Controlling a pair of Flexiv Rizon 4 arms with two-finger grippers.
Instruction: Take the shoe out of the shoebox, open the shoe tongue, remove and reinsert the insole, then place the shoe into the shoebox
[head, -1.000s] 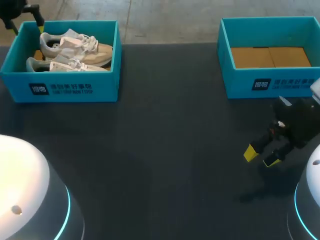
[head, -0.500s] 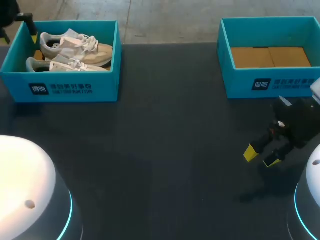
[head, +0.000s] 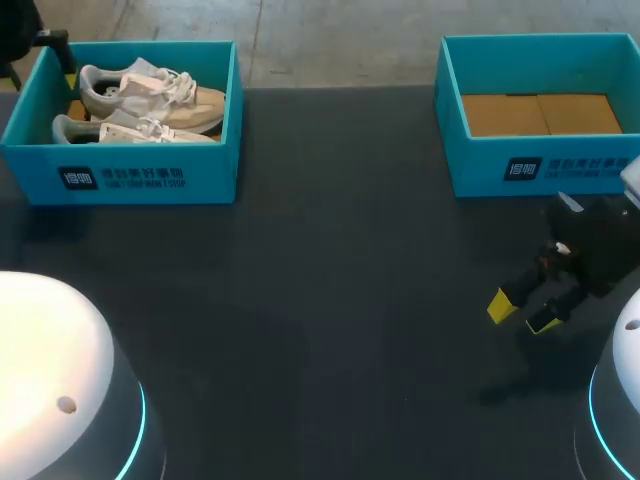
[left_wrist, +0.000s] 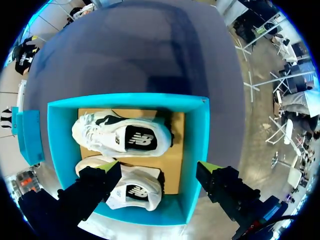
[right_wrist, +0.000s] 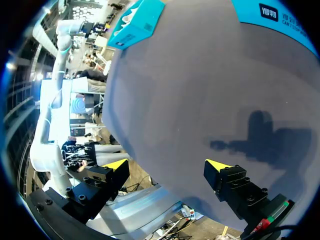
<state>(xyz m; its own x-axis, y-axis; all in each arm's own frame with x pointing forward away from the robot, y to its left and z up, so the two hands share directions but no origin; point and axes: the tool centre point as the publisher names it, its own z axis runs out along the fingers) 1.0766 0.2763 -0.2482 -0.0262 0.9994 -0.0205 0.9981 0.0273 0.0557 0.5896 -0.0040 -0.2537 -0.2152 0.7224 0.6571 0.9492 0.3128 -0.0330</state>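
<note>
Turquoise cardboard: the full shoebox (head: 120, 178) is made of it and stands at 10 o'clock on the dark desk (head: 330, 300). A second shoebox (head: 540, 168) of the same kind stands at 2 o'clock and shows only its brown floor.
Shoes: two pale shoes stand upright inside the full shoebox, close to each other. The far shoe (head: 150, 92) is on the 12 o'clock side and the near shoe (head: 130, 130) on the 6 o'clock side.
Left gripper (left_wrist: 159, 167): its fingers are spread wide and hold nothing. It hangs above the left end of the full shoebox. One finger covers part of the far shoe, and the other is at the box wall. I cannot tell if anything is touched.
Right gripper (head: 521, 313): its fingers are spread and empty. It is above the bare desk at 4 o'clock, on the 6 o'clock side of the second shoebox and apart from it.
Done: nothing of the task, as far as I can see, since both shoes are in their box.
Step in hand: probably the left arm is lining up to take one shoe out.
Left to do: lift the shoe out, open the tongue, pull the insole out and put it back, then place the shoe into the shoebox.
</note>
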